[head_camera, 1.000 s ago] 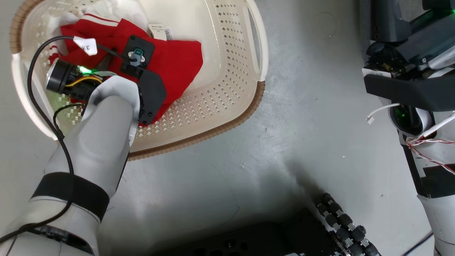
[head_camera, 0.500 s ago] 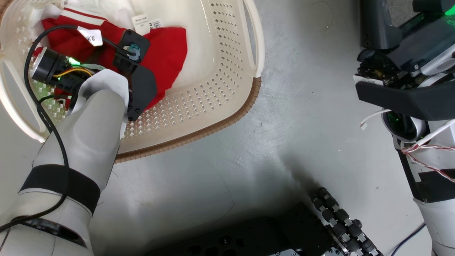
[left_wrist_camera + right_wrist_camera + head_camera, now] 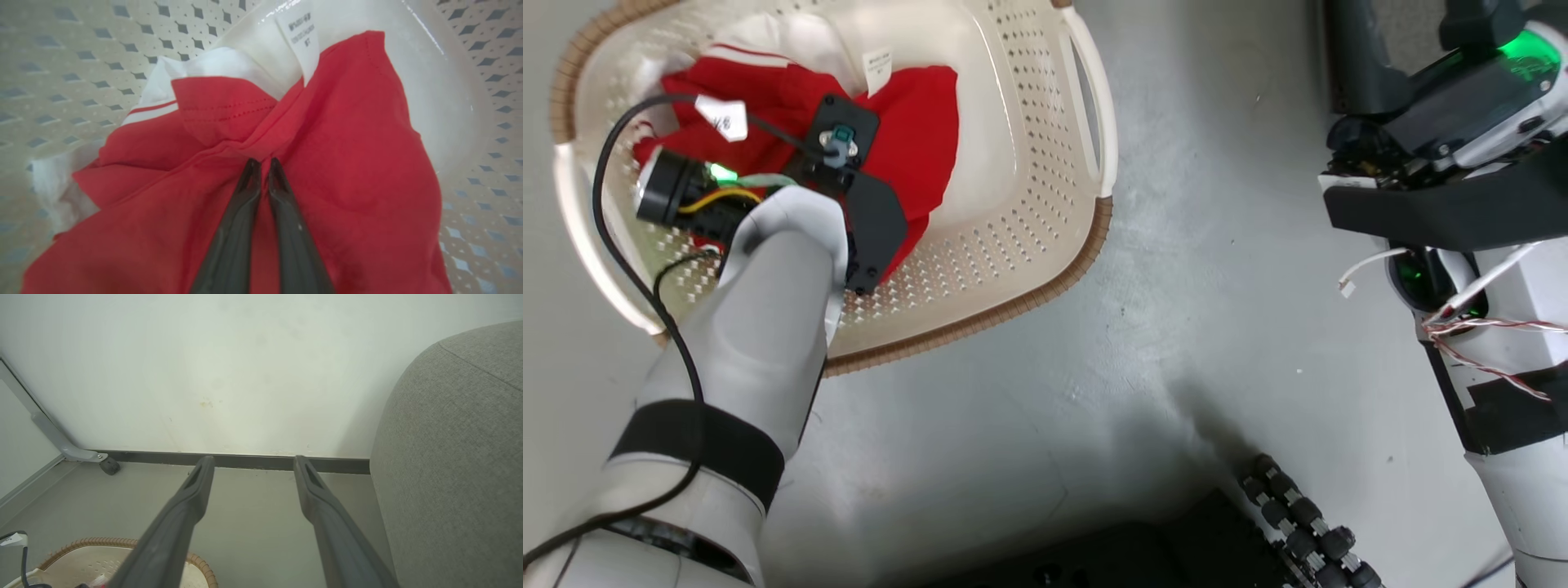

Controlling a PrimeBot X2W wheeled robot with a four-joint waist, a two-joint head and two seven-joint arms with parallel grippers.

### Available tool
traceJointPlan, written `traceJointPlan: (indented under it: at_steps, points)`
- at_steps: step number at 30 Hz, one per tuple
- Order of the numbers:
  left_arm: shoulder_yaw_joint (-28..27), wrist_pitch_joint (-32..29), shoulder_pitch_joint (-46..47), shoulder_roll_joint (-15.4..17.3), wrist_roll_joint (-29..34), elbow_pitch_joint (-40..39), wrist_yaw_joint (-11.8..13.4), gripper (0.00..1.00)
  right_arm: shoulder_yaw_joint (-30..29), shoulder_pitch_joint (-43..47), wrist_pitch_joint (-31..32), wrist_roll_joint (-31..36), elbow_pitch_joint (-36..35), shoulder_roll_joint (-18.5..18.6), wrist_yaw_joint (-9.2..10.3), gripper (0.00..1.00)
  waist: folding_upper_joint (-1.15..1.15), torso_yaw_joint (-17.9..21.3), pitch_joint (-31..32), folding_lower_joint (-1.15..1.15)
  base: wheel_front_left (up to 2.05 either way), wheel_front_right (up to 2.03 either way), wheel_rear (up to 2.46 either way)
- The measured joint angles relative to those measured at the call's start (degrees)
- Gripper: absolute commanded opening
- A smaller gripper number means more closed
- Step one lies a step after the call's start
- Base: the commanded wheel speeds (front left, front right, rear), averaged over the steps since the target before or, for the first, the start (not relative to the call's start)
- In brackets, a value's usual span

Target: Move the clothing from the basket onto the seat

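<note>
**Now clamped on a thin fold: where the lift can fail**

The left gripper (image 3: 261, 161) is seen pressed together on a small ridge of the clothing (image 3: 347, 134), which lies crumpled inside the basket (image 3: 1013, 269). The right gripper (image 3: 253, 461) is held wide apart and empty, above the floor (image 3: 1094, 392) and beside the seat (image 3: 449, 457).

Only a narrow pucker of red cloth is caught at the very fingertips, so the grip is judged shallow. If the arm is raised fast, the fold may be pulled out and the heap dropped back. More than one garment may be bundled here, though this cannot be told. A white layer is tucked under the red one, and it may be left behind or dragged halfway over the rim. Loose ends may also be snagged on the rim, so that the light basket is tipped or hauled along the floor. On the way to the seat, trailing cloth may be swept across the floor.

No clean axis is offered by a heap this crumpled. In the left wrist view its longer run is judged to go from lower left to upper right, with the end bearing the label (image 3: 300, 41) pointing away from the fingers toward the basket wall.
</note>
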State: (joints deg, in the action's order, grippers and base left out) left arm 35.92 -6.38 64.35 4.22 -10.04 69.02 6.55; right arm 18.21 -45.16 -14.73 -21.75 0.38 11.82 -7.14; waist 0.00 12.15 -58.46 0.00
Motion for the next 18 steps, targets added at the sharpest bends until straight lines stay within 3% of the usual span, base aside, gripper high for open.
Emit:
traceJointPlan:
  at_steps: [18]
  points:
    - [-3.92,12.13,-9.12,-2.16,-7.54,-0.05,-0.84,0.0,1.31,3.71,0.01,-1.03,9.9,2.91,0.0,1.0,0.0,-2.17,12.64,-0.01,0.0,0.0,0.0]
